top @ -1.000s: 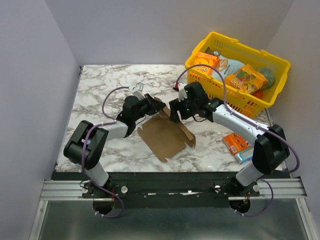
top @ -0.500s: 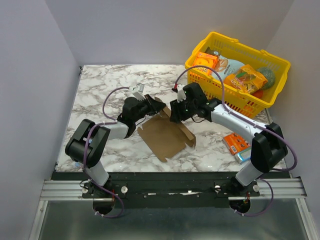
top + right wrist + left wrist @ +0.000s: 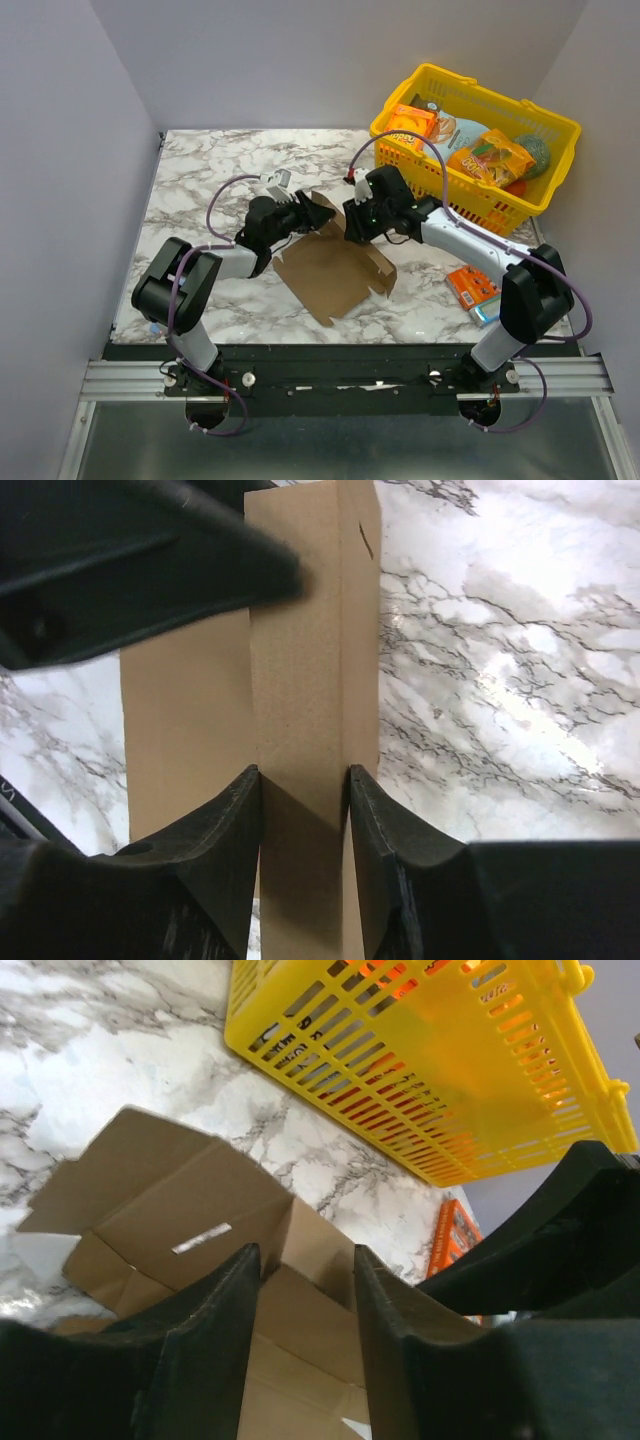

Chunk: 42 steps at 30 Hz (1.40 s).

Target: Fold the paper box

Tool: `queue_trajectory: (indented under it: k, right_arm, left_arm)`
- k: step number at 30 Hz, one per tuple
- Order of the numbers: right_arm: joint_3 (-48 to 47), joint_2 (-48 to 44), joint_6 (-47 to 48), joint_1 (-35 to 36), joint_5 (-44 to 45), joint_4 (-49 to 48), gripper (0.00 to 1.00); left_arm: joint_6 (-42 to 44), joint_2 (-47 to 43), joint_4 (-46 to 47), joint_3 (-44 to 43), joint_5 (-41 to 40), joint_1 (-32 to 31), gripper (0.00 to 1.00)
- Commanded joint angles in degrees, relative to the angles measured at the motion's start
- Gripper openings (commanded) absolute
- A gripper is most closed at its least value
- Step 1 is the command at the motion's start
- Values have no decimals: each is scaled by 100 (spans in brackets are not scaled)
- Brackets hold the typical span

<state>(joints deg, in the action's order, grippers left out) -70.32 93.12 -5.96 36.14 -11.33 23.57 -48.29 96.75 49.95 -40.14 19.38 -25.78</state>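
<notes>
The paper box (image 3: 335,270) lies as a brown cardboard blank in the middle of the marble table, its far flaps raised. My left gripper (image 3: 303,213) is at the raised far-left flap. In the left wrist view, my left gripper (image 3: 307,1250) stands open, with the paper box (image 3: 190,1200) panels and a fold showing between and beyond the fingers. My right gripper (image 3: 350,228) is at the box's far edge. The right wrist view shows my right gripper (image 3: 305,772) shut on an upright folded strip of the paper box (image 3: 305,660), both pads touching its sides.
A yellow basket (image 3: 480,205) filled with snack packs stands at the back right, also close behind the box in the left wrist view as the basket (image 3: 400,1070). A small orange snack box lies on the table by the right arm. Grey walls enclose both sides.
My left gripper has opened and let go of the flap. My right gripper has closed onto the upright strip.
</notes>
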Motion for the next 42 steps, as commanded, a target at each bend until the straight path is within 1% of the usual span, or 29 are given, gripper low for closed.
queue_trajectory:
  k: [1,2,4,6,8,9,10,12,17,19,20,22,26,33,42]
  right_arm:
    - [89,242,340,-11,193,244,38]
    - [89,242,393,-11,210,253,37]
    - [98,233,534,-11,158,244,36]
    - [89,224,858,-11,88,244,35]
    - [72,224,990,-11,26,253,35]
    - [37,224,1122,-11,-61,253,35]
    - [19,224,1184,-11,-123,262,35]
    - [-34,215,1359,-11,-316,262,35]
    - [-192,268,1667,-2,-484,271,35]
    - [-227,303,1764,-2,-528,271,35]
    - [-253,320,1773,7,-537,271,35]
    - [-271,347,1808,-2,-563,279,35]
    - [-245,321,1817,-2,-607,279,35]
    - [-201,338,1800,-10,-589,271,35]
    - [-227,356,1791,-2,-589,271,35]
  left_arm:
    - [294,-323,-310,41,190,90,64]
    - [303,-384,-346,59,181,134,70]
    - [320,-586,-408,199,172,300,75]
    - [355,-832,-460,322,137,424,77]
    - [548,-1026,-609,463,23,521,77]
    - [662,-1192,-871,489,-30,521,77]
    - [959,-1272,-995,533,-100,521,77]
    - [1172,-1386,-1198,621,-188,513,76]
    - [1682,-1413,-1611,1113,-618,513,69]
    - [1700,-1326,-1481,1254,-637,513,66]
    - [1700,-1256,-1428,1263,-602,513,63]
    - [1657,-1027,-1322,1202,-514,513,61]
    - [1621,-614,-1111,1035,-426,513,60]
    - [1709,97,-1005,525,-329,504,55]
    - [1744,608,-935,50,-189,399,51]
